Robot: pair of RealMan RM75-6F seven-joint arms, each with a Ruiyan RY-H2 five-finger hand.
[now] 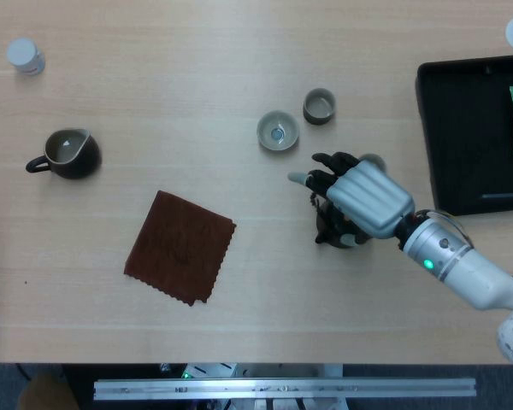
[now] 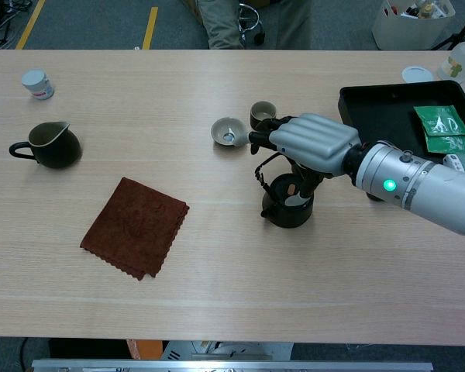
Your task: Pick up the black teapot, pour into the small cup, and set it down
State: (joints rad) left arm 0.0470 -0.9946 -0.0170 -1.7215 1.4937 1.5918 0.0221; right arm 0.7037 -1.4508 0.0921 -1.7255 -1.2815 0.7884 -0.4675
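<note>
Teapot (image 2: 288, 209): black, upright on the counter (image 2: 217, 263), right of centre, spout toward the cloth side. Its wire handle rose in a loop above the body and passed in under the hand.

Right hand (image 2: 310, 141): directly over the teapot, palm down, fingers (image 1: 312, 179) reaching past it toward the cups. Whether the thumb and fingers had closed on the handle could not be told; the palm hid the contact in both views. The pot appeared to sit on the counter, not lifted.

Left hand: not seen in either view (the right was the only one near the pot).

Small cup (image 2: 229, 132): pale, open-mouthed, standing apart from the pot on the far-left side, just beyond the fingertips. A second, darker cup (image 2: 263, 115) stood just beside it, further from the robot.

Judgement: the grasp was in hand; the pour would call for lifting straight up and carrying the spout toward the pale cup, clear of the darker one.

Also present: brown cloth (image 2: 135, 226), dark pitcher (image 2: 50, 145), black tray (image 2: 372, 108).
</note>
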